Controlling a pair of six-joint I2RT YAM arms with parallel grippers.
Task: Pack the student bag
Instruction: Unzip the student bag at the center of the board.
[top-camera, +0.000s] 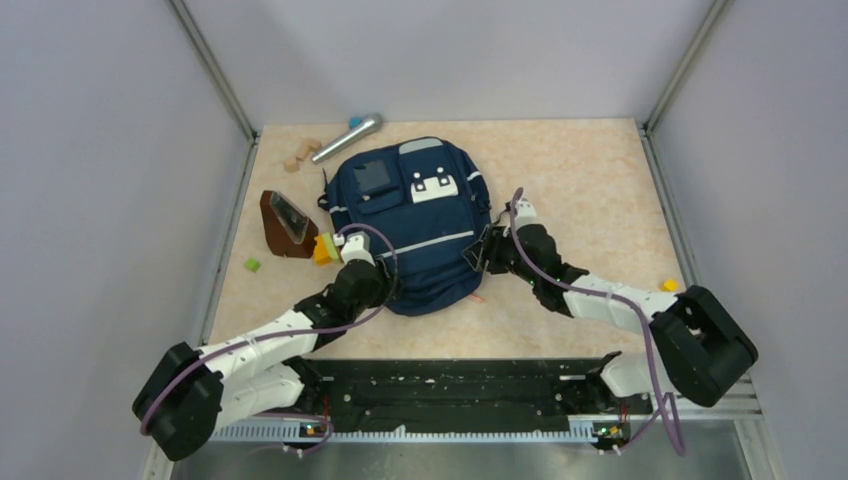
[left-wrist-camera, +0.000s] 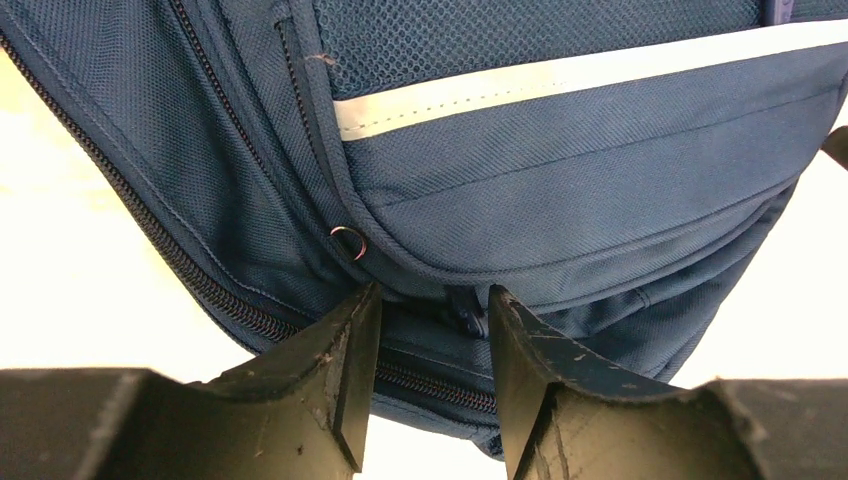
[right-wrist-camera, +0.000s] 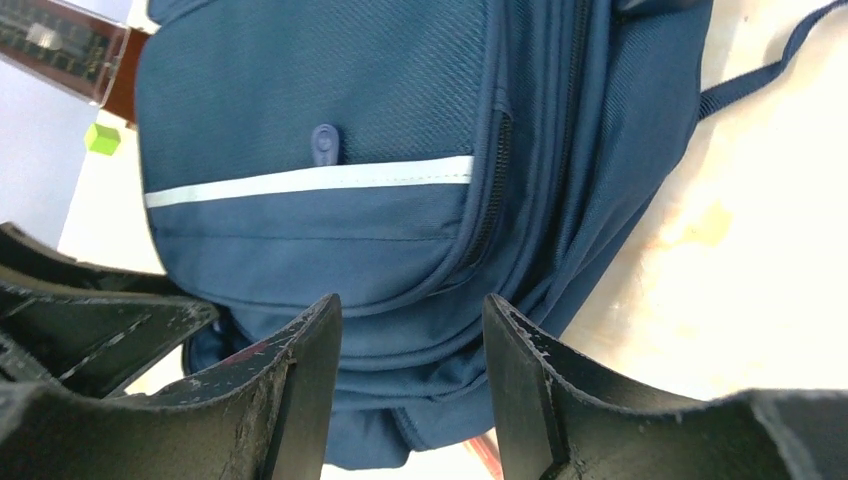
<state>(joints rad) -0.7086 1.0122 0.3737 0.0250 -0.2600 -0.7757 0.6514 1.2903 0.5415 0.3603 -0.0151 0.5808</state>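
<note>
Left end effector (left-wrist-camera: 432, 300), half open astride the bag's (left-wrist-camera: 560, 190) zip pull (left-wrist-camera: 468, 318), should pinch it squarely while right end effector (right-wrist-camera: 410, 305), likewise parted, pins fabric.

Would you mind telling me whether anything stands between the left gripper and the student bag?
Nothing visible does. In the left wrist view the left gripper sits right at the student bag, jaws apart, a dark zipper pull in the gap between them.

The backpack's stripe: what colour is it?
Light grey stripe on the navy backpack; clearest in left wrist view.
</note>
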